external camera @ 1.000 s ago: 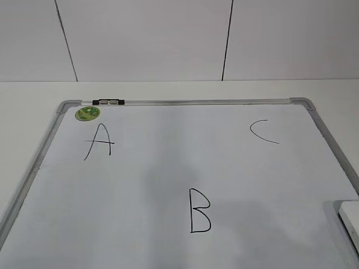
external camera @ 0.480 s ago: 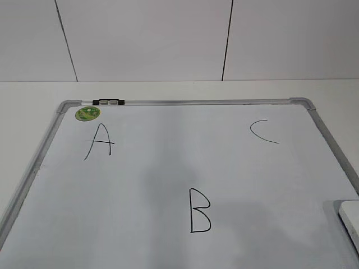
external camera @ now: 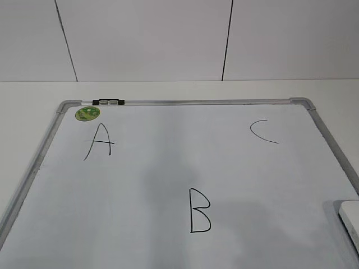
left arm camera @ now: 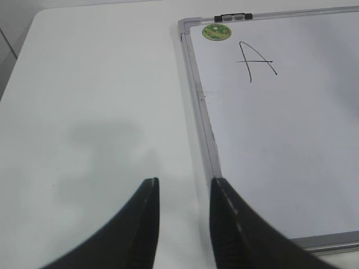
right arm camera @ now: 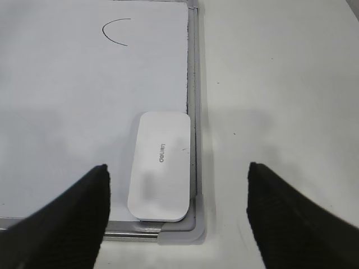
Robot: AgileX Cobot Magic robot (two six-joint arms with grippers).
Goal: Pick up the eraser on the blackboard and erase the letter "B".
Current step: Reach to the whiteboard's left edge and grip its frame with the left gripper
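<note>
A: Eraser first: the flat white plastic eraser [right arm camera: 161, 166] with rounded corners and a small grey mark on top lies on the large white dry-erase blackboard [external camera: 168, 168] with its grey aluminium frame, tucked into the near right corner. In the exterior view we see only a sliver of it at about four o'clock [external camera: 350, 216].

B: What do we make of the last second?

A: Almost nothing has changed. The board, the letters and the eraser sit as they did a second ago, apart from the faintest drift at the eraser's edge, so we judge that the pick has not begun.

B: And our grippers?

A: The right gripper [right arm camera: 176, 207] hangs above the eraser with its jaws spread wide, one at either side, touching nothing. The left gripper [left arm camera: 182, 216] has its jaws parted only a little, empty, over the bare white table [left arm camera: 95, 112] just off the board's left frame.

B: Room to work?

A: The eraser's right long side lies against the frame rail, and its near end is close to the corner piece, so we expect a tight fit for the right-hand jaw. The black hand-drawn letter "B" [external camera: 199, 210] sits at six o'clock on the board, with open white surface between it and the eraser. The "A" [external camera: 99, 141] at ten o'clock and the curved "C" [external camera: 262, 131] at two o'clock are well apart from it.
</note>
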